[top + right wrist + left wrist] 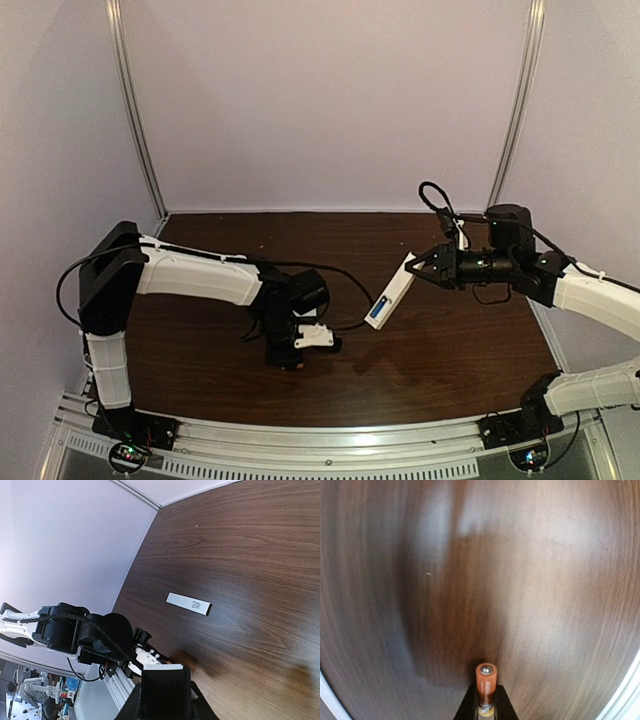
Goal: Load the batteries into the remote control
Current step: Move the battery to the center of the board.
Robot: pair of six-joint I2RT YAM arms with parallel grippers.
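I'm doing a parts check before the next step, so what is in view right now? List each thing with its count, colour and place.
orange battery: one, orange, clamped between the left gripper's fingers above the table
remote control: one, white, held tilted above the table by the right gripper
blue patch: one, blue, at the remote control's lower end; maybe a battery, too small to tell
cover strip: one, white with a dark end, lying flat on the table
table: one, dark brown wood
left gripper: one, black fingers, shut on the orange battery
right gripper: one, black, shut on the remote control's upper end
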